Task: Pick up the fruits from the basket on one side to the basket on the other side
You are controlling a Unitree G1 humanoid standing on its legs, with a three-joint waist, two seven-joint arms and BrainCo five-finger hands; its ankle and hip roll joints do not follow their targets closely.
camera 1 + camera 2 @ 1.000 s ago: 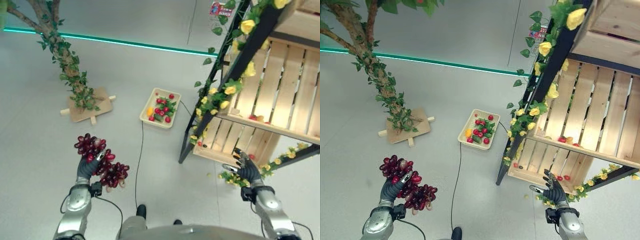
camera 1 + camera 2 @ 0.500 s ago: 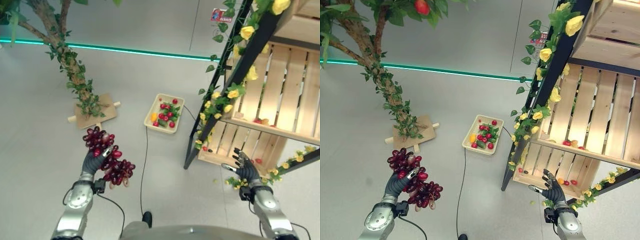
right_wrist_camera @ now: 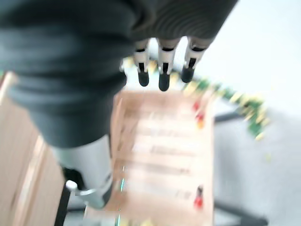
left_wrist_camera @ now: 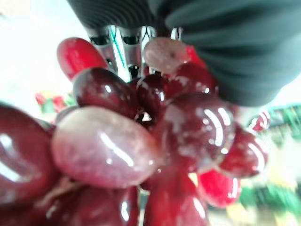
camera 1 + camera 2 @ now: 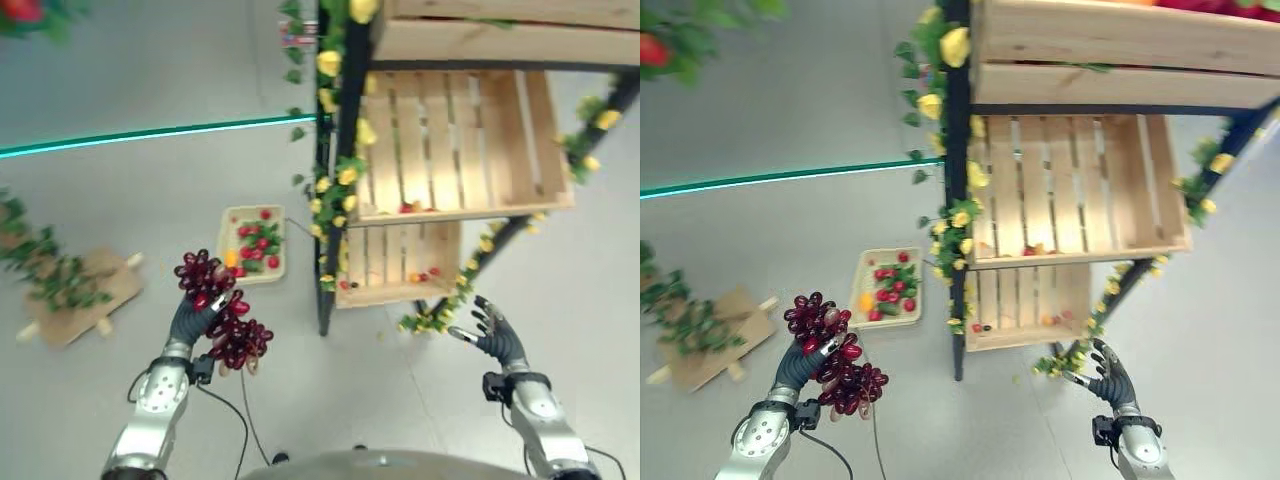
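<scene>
While my left hand (image 5: 190, 318) is holding the grapes (image 5: 222, 312), loose ones could be dropping before the wooden crates (image 5: 420, 205); my right hand (image 5: 495, 336) is hanging wide.

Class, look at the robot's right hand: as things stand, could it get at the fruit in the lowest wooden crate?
Probably yes: the right hand is open and empty, and the lowest crate faces it with nothing between.

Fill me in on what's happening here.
The robot's left hand is curled round a bunch of dark red grapes, held up over the floor. The right hand is open and holds nothing, near the foot of a wooden crate shelf trimmed with yellow flowers. A shallow tray of mixed fruit sits on the floor beyond the grapes, left of the shelf. The grapes have not been set down anywhere yet.
</scene>
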